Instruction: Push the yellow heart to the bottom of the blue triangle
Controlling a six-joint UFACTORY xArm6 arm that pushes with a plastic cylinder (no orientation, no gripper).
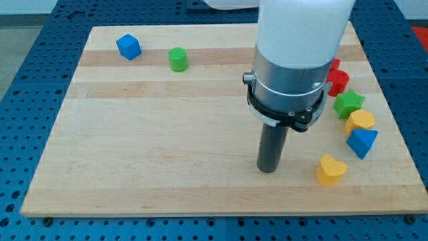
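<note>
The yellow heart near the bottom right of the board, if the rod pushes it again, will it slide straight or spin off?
The yellow heart looks small, rigid and low, so it should slide rather than tip. Its lobed outline probably makes it rotate under an off-centre push. My tip sits apart on its left; the blue triangle is close, so a hard shove might knock it.
</note>
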